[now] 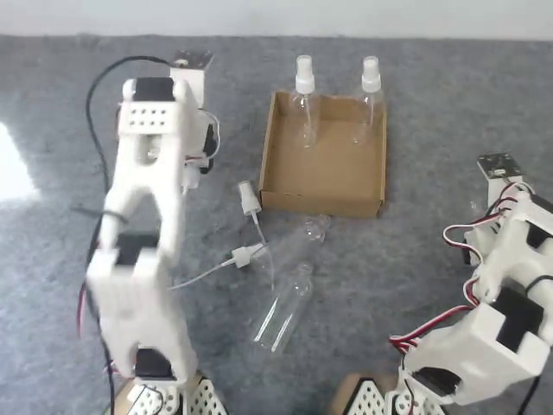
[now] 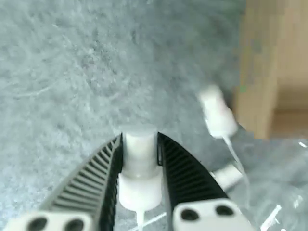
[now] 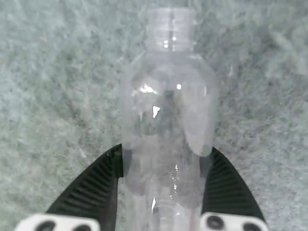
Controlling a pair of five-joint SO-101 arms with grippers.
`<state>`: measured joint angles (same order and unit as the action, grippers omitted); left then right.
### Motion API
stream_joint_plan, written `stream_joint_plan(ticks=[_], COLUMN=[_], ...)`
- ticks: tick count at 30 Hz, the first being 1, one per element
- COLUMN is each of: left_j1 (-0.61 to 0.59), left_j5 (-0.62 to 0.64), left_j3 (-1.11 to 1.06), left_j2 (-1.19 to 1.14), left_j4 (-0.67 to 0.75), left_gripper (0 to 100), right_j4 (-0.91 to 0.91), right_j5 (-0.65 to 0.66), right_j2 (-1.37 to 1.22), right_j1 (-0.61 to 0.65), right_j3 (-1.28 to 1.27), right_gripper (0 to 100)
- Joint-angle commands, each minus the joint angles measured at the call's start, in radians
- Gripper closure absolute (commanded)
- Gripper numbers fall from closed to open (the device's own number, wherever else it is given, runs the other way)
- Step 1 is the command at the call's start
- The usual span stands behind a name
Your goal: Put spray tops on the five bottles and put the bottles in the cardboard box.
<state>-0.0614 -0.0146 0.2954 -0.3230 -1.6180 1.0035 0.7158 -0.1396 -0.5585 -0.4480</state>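
Left gripper: closed on a white spray top, which is clamped upright between the ribbed jaws above the grey surface.
Right gripper: part open around a clear bottle; the bottle's neck is open, with no top fitted, and points away from the jaws.
Cardboard box: at the far middle of the surface, open side up.
Finished bottles: two, and, each with a spray top on. They stand inside the box along its far wall, one near each far corner.
Loose spray tops: two, on the surface just off the box's near left corner, and.
Uncapped bottles: one lies towards the near edge. A second, faint, lies just beside the box's near wall.
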Motion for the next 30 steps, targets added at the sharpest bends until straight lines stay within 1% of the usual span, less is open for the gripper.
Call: stream_joint_plan(ticks=[1, 4, 6, 8, 11, 15, 19, 21, 25, 30], left_j1=[0.063, 0.117, 0.127, 0.127, 0.127, 0.127, 0.127, 0.127, 0.127, 0.127], left_j5=[-0.025, -0.021, -0.018, -0.015, -0.015, -0.015, -0.015, -0.015, -0.015, -0.015], left_j3=[-0.449, -0.746, -0.869, -0.944, -1.012, -1.090, -1.139, -1.141, -1.141, -1.142], left_j2=[0.486, 0.721, 0.833, 0.910, 0.967, 0.976, 0.976, 0.976, 0.976, 0.976], left_j4=[0.195, 0.330, 0.370, 0.391, 0.425, 0.491, 0.545, 0.546, 0.546, 0.548], left_gripper=[99, 99, 99, 99, 99, 99, 99, 99, 99, 99], right_j4=[0.015, 0.016, 0.019, 0.071, 0.186, 0.266, 0.341, 0.375, 0.430, 0.449], right_j5=[-0.017, -0.035, -0.035, -0.035, -0.038, -0.110, -0.094, -0.066, -0.064, -0.074], right_j2=[0.007, 0.008, 0.010, 0.008, 0.001, -0.030, -0.145, -0.229, -0.371, -0.450], right_j1=[-0.010, -0.007, -0.001, 0.019, 0.067, 0.111, 0.122, 0.125, 0.133, 0.136], right_j3=[0.041, 0.043, 0.055, 0.103, 0.224, 0.410, 0.559, 0.617, 0.710, 0.761], right_gripper=[82.0, 71.9, 65.7, 62.8, 63.0, 63.1, 67.5, 69.3, 70.1, 70.6])
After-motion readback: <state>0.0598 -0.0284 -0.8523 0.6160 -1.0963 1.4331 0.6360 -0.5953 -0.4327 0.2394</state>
